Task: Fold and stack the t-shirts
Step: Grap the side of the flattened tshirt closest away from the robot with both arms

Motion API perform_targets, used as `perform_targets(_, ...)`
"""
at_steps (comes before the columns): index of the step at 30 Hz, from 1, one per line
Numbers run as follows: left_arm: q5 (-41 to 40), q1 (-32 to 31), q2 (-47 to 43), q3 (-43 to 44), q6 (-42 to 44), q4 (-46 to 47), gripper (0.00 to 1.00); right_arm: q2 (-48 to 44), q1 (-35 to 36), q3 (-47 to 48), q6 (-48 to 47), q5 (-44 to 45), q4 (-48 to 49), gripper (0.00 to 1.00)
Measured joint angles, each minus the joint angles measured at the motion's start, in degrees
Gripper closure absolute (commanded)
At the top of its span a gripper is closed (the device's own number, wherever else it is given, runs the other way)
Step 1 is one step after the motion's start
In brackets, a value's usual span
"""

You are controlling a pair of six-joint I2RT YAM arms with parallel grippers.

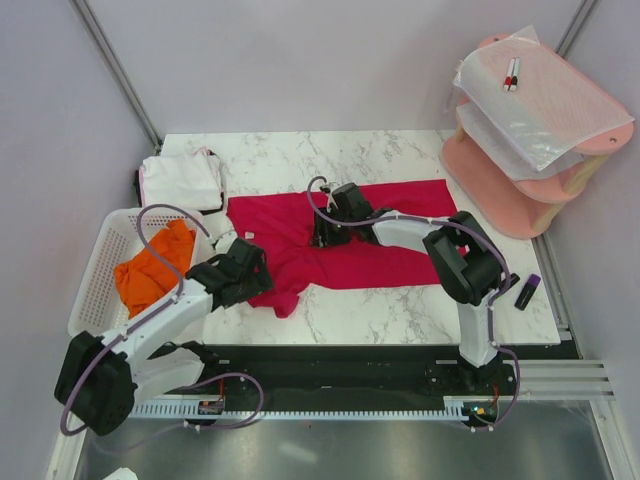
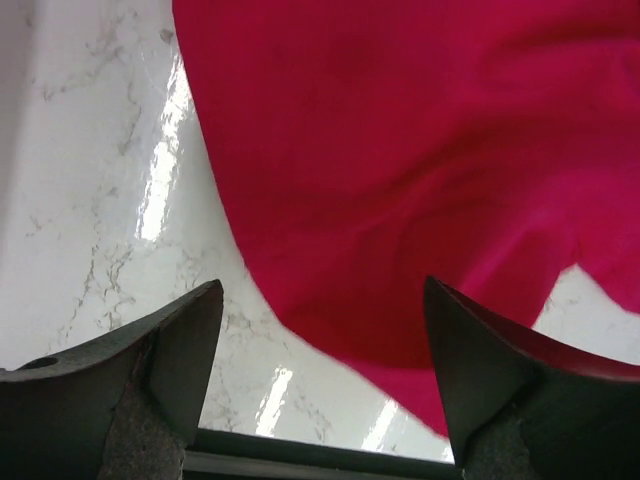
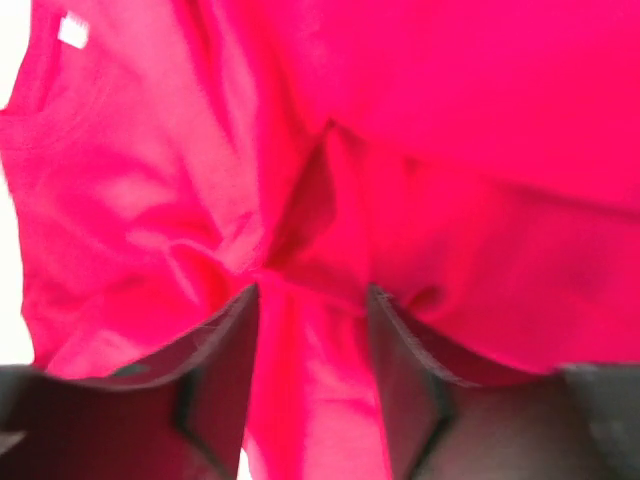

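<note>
My right jaws open over a bunched ridge of the crimson t-shirt [image 1: 285, 240] for the fold, I judge — left jaws released, its hem just ahead between them on the counter [image 2: 90, 200], likely my next grab.

Spread crimson t-shirt [image 1: 290, 250], folded white t-shirt [image 1: 182, 180]

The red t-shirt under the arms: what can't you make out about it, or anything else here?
The crimson t-shirt: in the top view the right arm covers its middle, and the right wrist view is blurred.
The right gripper: the right wrist view leaves it unclear whether its fingers actually touch cloth.
The orange t-shirt: in the top view it is bunched in the basket, its lower part hidden.
</note>
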Motion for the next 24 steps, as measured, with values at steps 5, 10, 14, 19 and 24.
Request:
perform_targets(5, -3.8, 0.0, 8.0, 2.5, 1.2, 3.7, 0.22, -7.6, 2.3, -7.6, 0.0, -0.2, -0.5, 0.30)
perform_targets(10, -5.2, 0.0, 13.0, 4.8, 2.6, 6.5, 0.25, -15.5, 4.2, -15.1, 0.2, 1.0, -0.7, 0.26)
perform_targets(14, -5.7, 0.5, 16.2, 6.8, 3.7, 8.0, 0.39, -20.5, 4.3, -18.0, 0.3, 1.7, -0.7, 0.35)
perform_targets(19, -6.3, 2.1, 19.9, 8.0, 4.9, 8.9, 0.76, -22.1, 5.4, -19.2, 1.4, 0.5, 0.7, 0.51)
perform_targets(24, -6.5, 3.0, 21.3, 8.5, 6.0, 9.0, 0.98, -21.4, 10.1, -21.9, 4.0, -2.4, 2.8, 0.62)
